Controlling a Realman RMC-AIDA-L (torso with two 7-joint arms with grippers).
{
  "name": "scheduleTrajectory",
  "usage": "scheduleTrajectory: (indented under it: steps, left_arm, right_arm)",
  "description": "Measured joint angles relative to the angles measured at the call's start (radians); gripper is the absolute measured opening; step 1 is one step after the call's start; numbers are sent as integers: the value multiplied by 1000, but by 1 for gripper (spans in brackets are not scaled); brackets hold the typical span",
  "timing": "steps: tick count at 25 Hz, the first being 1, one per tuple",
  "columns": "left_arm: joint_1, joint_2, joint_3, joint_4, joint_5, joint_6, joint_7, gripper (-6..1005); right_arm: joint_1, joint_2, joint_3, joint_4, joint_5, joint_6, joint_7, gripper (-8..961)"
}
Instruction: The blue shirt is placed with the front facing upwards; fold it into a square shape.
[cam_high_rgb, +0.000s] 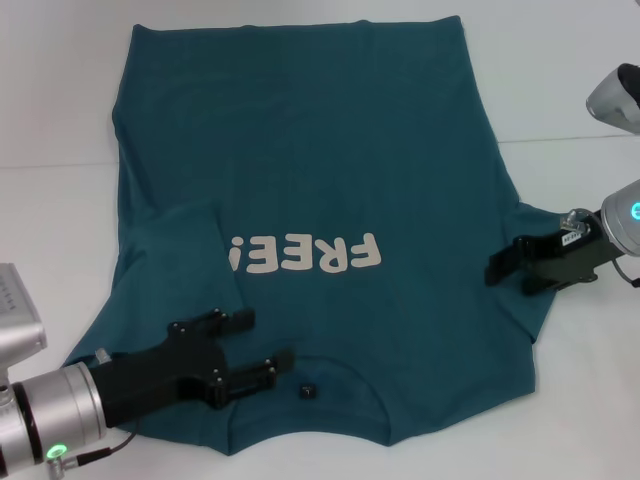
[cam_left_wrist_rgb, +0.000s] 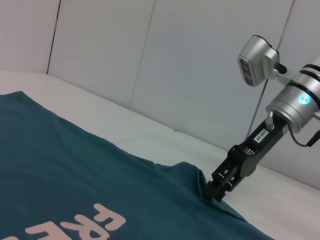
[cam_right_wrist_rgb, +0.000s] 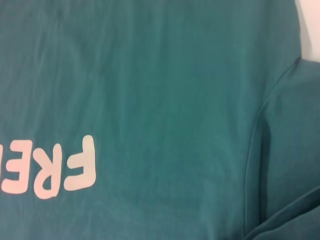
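The blue shirt (cam_high_rgb: 320, 150) lies spread on the white table (cam_high_rgb: 50, 230), front up, with its "FREE!" lettering (cam_high_rgb: 305, 255) and the collar with its black label (cam_high_rgb: 308, 390) nearest me. Its left sleeve (cam_high_rgb: 185, 250) is folded inward onto the front. My left gripper (cam_high_rgb: 265, 338) hovers open over the left shoulder beside the collar, nothing between its fingers. My right gripper (cam_high_rgb: 497, 267) is at the right sleeve; in the left wrist view the right gripper (cam_left_wrist_rgb: 214, 192) is part open at the sleeve cloth, which rises to its tip. The right wrist view shows only the shirt (cam_right_wrist_rgb: 165, 90).
Bare white table surrounds the shirt on the left, the right (cam_high_rgb: 590, 380) and the far side. A pale panelled wall (cam_left_wrist_rgb: 175, 60) stands behind the table. The right arm's silver wrist housing (cam_high_rgb: 628, 216) hangs above the table's right side.
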Motion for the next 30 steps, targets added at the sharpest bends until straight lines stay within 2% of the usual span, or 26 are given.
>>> scheduleTrajectory:
  steps: [11,16,30]
  left_arm:
    - [-3,2,0,-8,1,-12,2,821]
    - [-3,2,0,-8,1,-13,2,820]
    - [-5,2,0,-9,1,-13,4,821]
  right_arm:
    - [2,-1,-22,18,-2,13,22,604]
    - [2,-1,-22,20,-1,9,23,371]
    - [-3,-1,-63,9,-1,-2,-9,71]
